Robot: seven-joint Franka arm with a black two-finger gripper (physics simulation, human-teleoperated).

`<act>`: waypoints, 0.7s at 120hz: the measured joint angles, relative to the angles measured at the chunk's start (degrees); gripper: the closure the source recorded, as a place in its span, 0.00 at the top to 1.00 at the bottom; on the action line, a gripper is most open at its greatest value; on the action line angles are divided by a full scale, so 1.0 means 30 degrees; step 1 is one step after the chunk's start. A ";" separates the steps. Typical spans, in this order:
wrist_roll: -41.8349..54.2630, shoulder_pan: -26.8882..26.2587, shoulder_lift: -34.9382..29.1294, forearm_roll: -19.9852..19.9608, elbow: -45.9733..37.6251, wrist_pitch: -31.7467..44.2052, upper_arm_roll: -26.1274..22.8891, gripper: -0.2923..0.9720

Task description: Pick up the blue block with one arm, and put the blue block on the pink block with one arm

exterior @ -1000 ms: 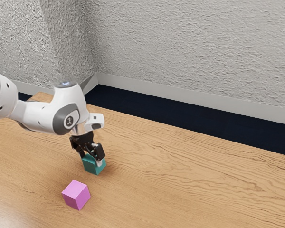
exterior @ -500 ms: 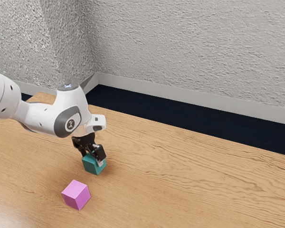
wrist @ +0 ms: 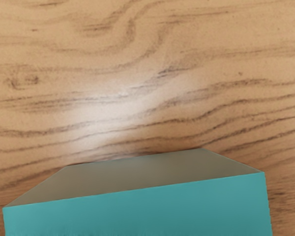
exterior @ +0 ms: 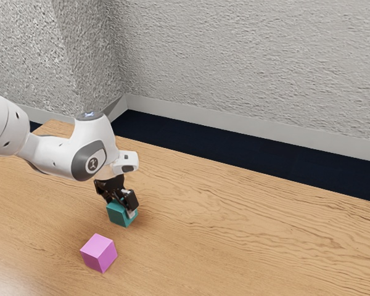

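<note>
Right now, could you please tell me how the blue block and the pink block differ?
Colour: the blue block is teal-blue, the pink block magenta. State: the gripper is down over the blue block, while the pink block stands free, apart from it. Place: the pink block lies nearer the exterior camera than the blue block. Both are plain cubes of similar size.

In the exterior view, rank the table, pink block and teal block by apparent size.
1. Table
2. Pink block and teal block: look alike, unranked; the end effector covers the teal block's top.
</note>
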 joint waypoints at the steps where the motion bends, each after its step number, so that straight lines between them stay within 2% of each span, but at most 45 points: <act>1: -0.0009 0.0000 -0.0001 0.0000 -0.0001 0.0001 0.0000 0.77; 14: -0.0115 0.0000 0.0034 0.0009 -0.0003 0.0019 0.0000 0.75; 36: -0.0264 0.0000 0.0061 0.0026 0.0011 0.0054 0.0000 0.58; 58: -0.0463 -0.0002 -0.0095 0.0126 0.0025 0.0053 0.0016 0.54; 70: -0.0584 0.0000 -0.0811 0.0199 -0.0015 -0.0121 0.0030 0.51; 84: -0.0770 0.0003 -0.2790 0.0308 -0.0546 -0.0781 0.0034 0.49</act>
